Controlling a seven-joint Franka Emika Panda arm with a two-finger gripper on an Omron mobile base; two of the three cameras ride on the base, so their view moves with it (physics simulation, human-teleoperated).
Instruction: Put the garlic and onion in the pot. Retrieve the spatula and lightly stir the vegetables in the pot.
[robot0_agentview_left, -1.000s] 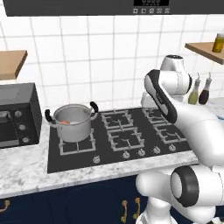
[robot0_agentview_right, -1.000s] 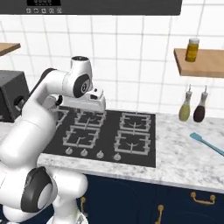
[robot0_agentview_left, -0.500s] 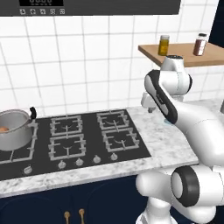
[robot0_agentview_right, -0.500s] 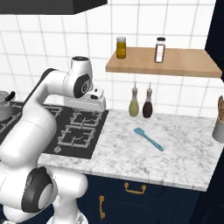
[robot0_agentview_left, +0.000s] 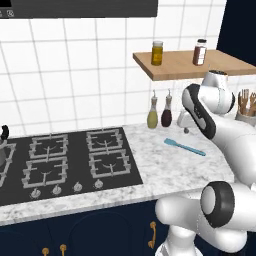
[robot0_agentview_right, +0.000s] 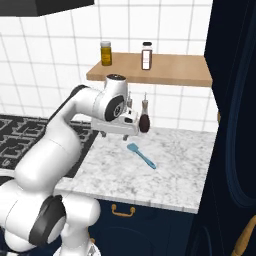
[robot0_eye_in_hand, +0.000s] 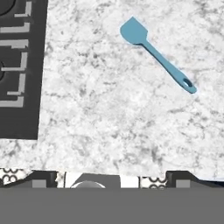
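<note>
The gripper (robot0_agentview_right: 118, 134) is hanging above the marble counter (robot0_eye_in_hand: 109, 127) with its fingers (robot0_eye_in_hand: 43, 180) spread wide and holding nothing, which suits an approach to a thin, flat tool. The spatula (robot0_eye_in_hand: 156, 60) is lying flat on the counter, well apart from the fingertips, its blade toward the stove (robot0_agentview_left: 65, 162) and its handle pointing away. I judge the retrieval step is only beginning, so the hand needs to travel over the handle and descend. The hand view is showing the hanging hole in the handle's end; the left base view is adding the pot (robot0_agentview_left: 4, 150) at the far left edge, well apart from the spatula.
</note>
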